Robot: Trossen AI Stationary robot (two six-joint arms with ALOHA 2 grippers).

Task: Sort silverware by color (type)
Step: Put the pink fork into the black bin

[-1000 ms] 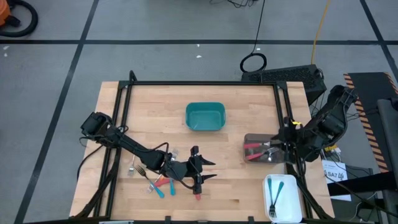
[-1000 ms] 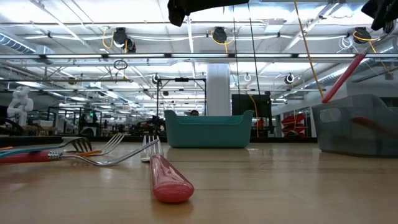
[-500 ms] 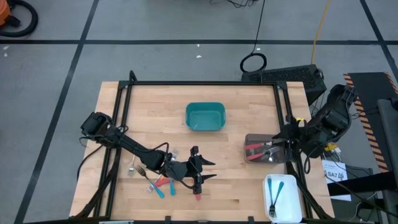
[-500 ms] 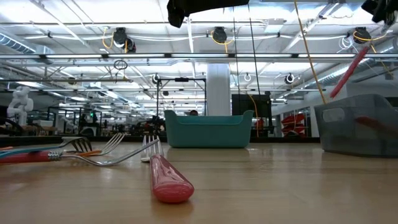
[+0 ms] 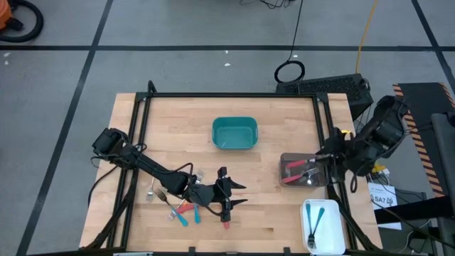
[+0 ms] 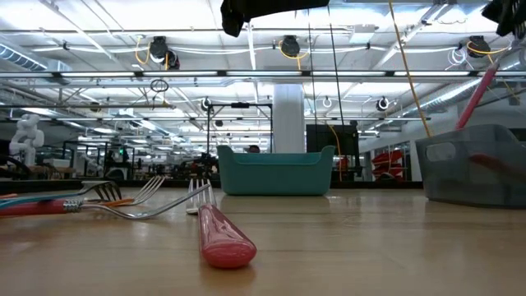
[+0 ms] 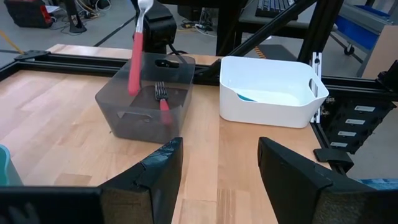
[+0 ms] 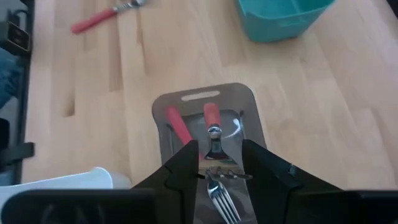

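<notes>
Over the last second the red fork (image 7: 135,53) gripped by the right pincer (image 8: 214,163) is tipped more upright above the grey bin (image 5: 304,171) at the frame's right, so its release is judged near, while the open left pincer (image 5: 231,193) waits at lower centre.

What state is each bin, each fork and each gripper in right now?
Grey bin: holds one red fork.
Teal bin: looks empty.
White bin: holds two blue-handled utensils.
Held red fork: hanging over grey bin.
Right gripper: shut on held fork.
Left gripper: open, empty.

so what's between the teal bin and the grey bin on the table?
Nothing: in the high view, only bare wood lies between the teal bin and the grey bin.
</notes>
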